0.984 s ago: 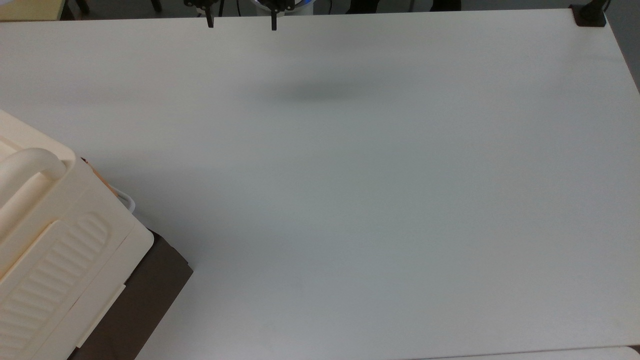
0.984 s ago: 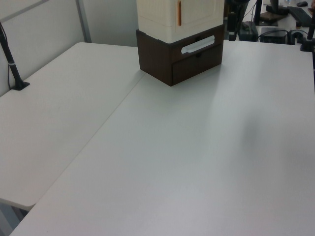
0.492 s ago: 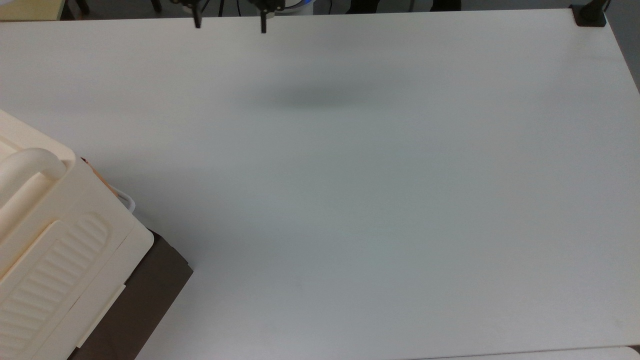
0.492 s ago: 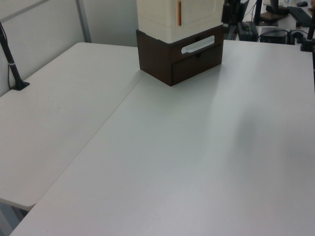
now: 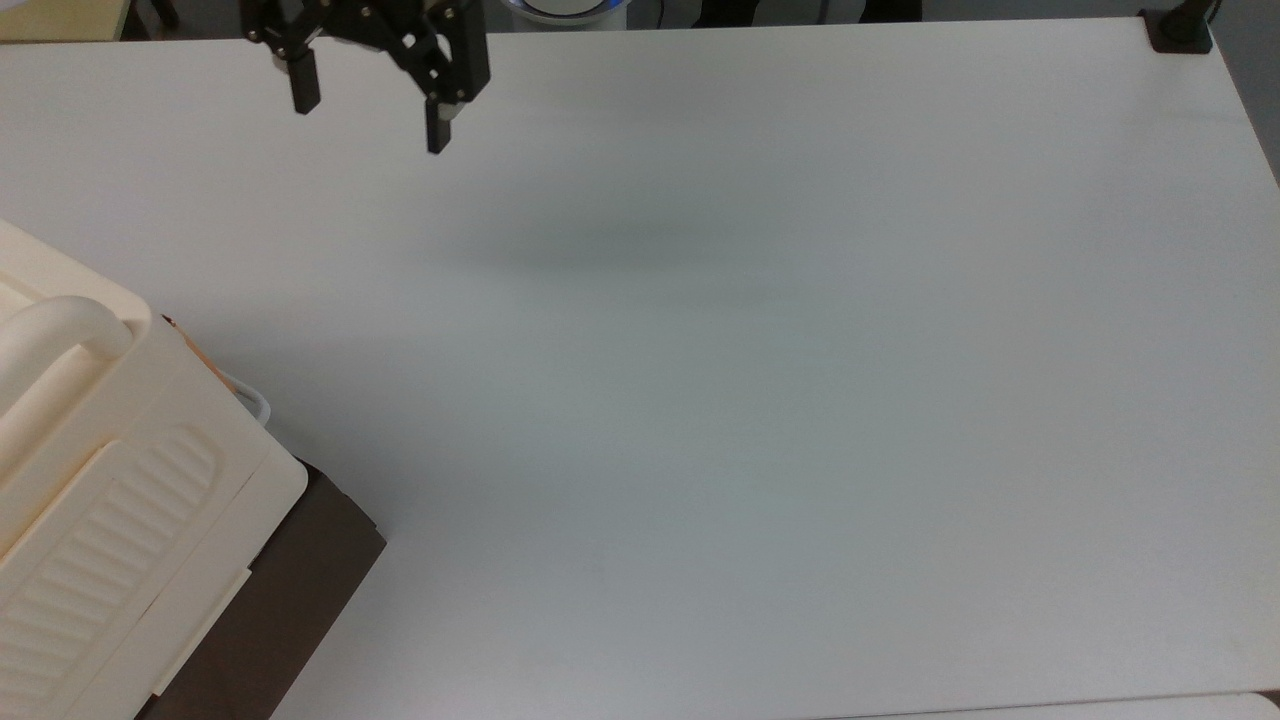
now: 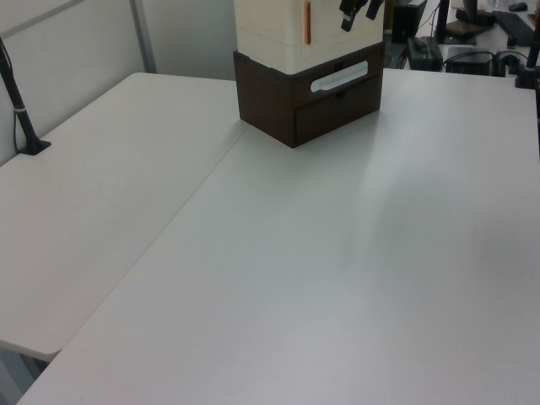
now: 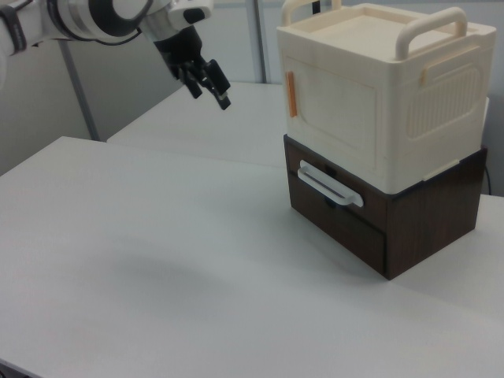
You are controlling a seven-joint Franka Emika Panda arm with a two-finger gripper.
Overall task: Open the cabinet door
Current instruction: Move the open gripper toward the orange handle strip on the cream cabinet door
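Gripper (image 5: 368, 118) hangs above the bench (image 5: 760, 380) near its far edge in the top view, fingers (image 5: 437, 128) spread, holding nothing. Cabinet (image 7: 386, 118) stands at the near-left corner in the top view; cabinet door (image 7: 331, 118) closed, well apart from gripper.

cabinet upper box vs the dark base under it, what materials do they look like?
Cabinet upper box: looks like moulded cream plastic with a matte finish; signs are the rounded tube handle, the ribbed side panel and the soft, rounded edges. Dark base: looks like dark brown wood or wood-look laminate, with faint grain on its side and square, sharp corners; which of the two cannot be told. Its white pull looks like plastic.
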